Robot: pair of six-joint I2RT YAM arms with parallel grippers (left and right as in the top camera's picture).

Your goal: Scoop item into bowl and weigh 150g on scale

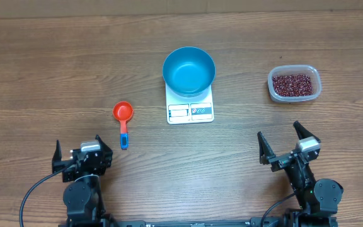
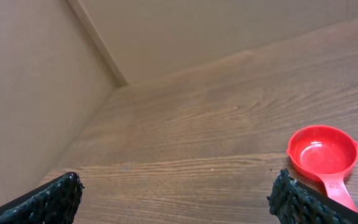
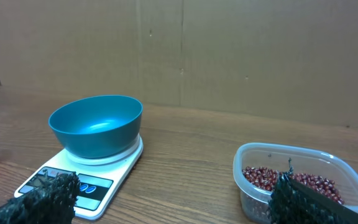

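L fingers [image 2: 55, 200] stand wide apart, nothing btwn them but bare table [image 1: 43, 63]. L gripper [image 1: 79, 147] is raised at the near edge, holding nothing. R fingers [image 3: 45, 198] likewise spread wide, and R gripper [image 1: 278, 130] is empty too, near the table edge on the other side.

Scoop [image 1: 123, 123], red cup w/ blue handle, lies flat on the table just ahead of L gripper's right finger and a bit outboard of it. The cup end points away from the finger, the handle end back toward it. In L wrist view the scoop [image 2: 323, 152] shows right above that finger's tip, cup empty. No contact w/ either finger.

Bowl [image 1: 189, 72] is upright on the scale [image 1: 190, 112], empty inside. The pair is ahead of R gripper and off to the left of its left finger, well apart from it. Scale's display edge faces the grippers. In R wrist view the bowl [image 3: 96, 124] overhangs the scale [image 3: 73, 180] on both sides.

Beans [image 1: 292, 84] fill the bottom of a clear tub [image 1: 318, 88], ahead of R gripper's right finger and slightly outboard. In R wrist view that finger's tip overlaps the tub [image 3: 278, 149] in frame, beans [image 3: 260, 177] visible beside it. Overhead shows finger and tub apart.
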